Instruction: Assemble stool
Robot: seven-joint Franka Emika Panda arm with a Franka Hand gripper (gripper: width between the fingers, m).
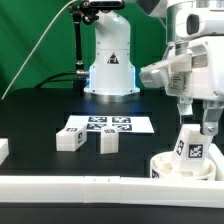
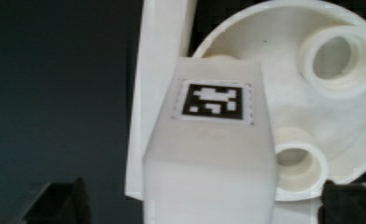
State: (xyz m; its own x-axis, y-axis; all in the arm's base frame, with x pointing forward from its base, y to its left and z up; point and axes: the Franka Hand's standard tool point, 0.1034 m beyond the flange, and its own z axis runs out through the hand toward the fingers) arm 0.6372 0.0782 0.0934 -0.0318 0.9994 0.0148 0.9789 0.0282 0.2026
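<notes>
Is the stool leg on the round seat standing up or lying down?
Standing up: the leg rises from the round seat, with its tagged side facing the exterior camera.

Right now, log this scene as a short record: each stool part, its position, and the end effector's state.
seat: at the exterior view's right, behind the front rail
upright leg: standing on the seat, tag showing
loose legs: two, lying on the table in front of the marker board
end effector: open, just above the upright leg, holding nothing
</notes>
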